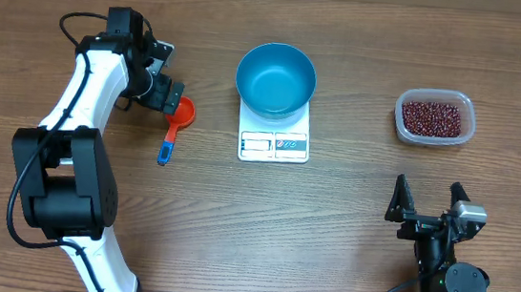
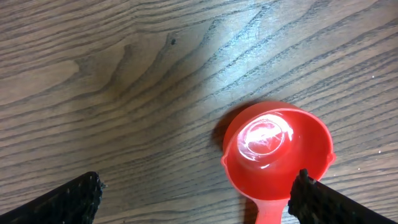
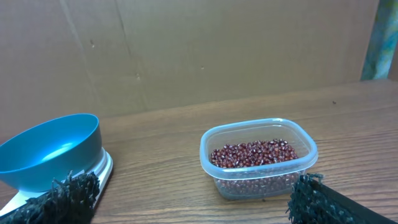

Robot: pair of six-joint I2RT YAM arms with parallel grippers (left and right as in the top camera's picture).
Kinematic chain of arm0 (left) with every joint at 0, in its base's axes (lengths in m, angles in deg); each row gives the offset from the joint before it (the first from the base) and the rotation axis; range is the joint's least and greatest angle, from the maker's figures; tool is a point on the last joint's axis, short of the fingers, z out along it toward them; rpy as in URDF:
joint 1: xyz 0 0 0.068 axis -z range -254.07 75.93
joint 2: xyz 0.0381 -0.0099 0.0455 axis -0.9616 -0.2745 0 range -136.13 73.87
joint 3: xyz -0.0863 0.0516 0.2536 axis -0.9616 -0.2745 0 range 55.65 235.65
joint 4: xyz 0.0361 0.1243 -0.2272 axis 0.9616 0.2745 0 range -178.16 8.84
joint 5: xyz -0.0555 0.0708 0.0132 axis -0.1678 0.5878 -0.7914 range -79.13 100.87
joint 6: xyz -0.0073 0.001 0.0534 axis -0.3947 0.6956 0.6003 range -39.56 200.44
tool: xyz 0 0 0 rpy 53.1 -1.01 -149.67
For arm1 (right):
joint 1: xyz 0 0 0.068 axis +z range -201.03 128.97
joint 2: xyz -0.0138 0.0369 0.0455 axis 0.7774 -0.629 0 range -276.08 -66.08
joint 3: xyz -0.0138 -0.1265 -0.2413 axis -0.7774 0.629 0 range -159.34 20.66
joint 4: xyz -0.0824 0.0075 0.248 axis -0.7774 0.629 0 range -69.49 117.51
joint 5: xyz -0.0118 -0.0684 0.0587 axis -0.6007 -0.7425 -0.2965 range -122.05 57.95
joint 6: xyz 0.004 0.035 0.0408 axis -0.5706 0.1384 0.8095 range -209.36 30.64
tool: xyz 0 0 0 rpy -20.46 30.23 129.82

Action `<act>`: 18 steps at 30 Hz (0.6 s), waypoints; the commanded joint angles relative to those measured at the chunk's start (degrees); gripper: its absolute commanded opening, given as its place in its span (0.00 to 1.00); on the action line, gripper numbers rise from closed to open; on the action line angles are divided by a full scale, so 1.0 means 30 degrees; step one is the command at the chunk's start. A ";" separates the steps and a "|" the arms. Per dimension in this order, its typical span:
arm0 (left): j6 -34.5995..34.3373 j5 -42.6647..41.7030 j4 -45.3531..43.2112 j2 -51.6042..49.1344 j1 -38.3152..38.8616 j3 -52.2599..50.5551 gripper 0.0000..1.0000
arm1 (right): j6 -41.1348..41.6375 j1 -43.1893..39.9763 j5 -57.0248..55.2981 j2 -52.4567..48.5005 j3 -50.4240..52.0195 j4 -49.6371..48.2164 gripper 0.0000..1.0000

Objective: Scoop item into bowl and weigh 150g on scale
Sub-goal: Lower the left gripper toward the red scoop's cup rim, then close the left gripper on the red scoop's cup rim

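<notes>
The blue bowl (image 1: 277, 79) stands empty on the white scale (image 1: 274, 145) at the middle of the table. The beans (image 1: 432, 115) fill a clear tub (image 1: 433, 138) at the right. An orange-red scoop (image 1: 183, 112) with a blue handle tip lies left of the scale. My left gripper (image 1: 171, 97) hangs open just over the scoop's cup. In the left wrist view the empty scoop (image 2: 277, 146) lies close to my right finger (image 2: 323, 202), untouched. My right gripper (image 1: 428, 196) stands open near the front edge, facing the beans (image 3: 252, 152), the bowl (image 3: 53, 149) and the scale (image 3: 104, 167).
The clear tub (image 3: 258, 180) sits on bare wood between my right gripper's fingers (image 3: 68, 196) in the wrist view, well ahead of them. A brown wall stands behind the table. The left arm reaches across the table's left side.
</notes>
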State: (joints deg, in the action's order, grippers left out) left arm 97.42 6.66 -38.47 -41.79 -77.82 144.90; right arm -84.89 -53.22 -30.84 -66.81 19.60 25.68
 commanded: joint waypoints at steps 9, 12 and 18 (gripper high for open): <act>0.0423 0.0044 -0.0131 -0.0313 0.0022 0.0262 1.00 | 0.0080 0.0087 -0.0175 0.0189 0.0204 -0.0117 1.00; 0.0423 0.0044 -0.0117 -0.0313 0.0022 0.0255 0.99 | 0.0080 0.0087 -0.0175 0.0189 0.0204 -0.0117 1.00; 0.0423 0.0051 -0.0197 -0.0313 0.0022 0.0073 1.00 | 0.0080 0.0087 -0.0175 0.0189 0.0204 -0.0109 1.00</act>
State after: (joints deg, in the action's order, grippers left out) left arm 97.42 6.66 -38.65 -41.79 -77.82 144.90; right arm -84.89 -53.22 -30.86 -66.81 19.60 25.65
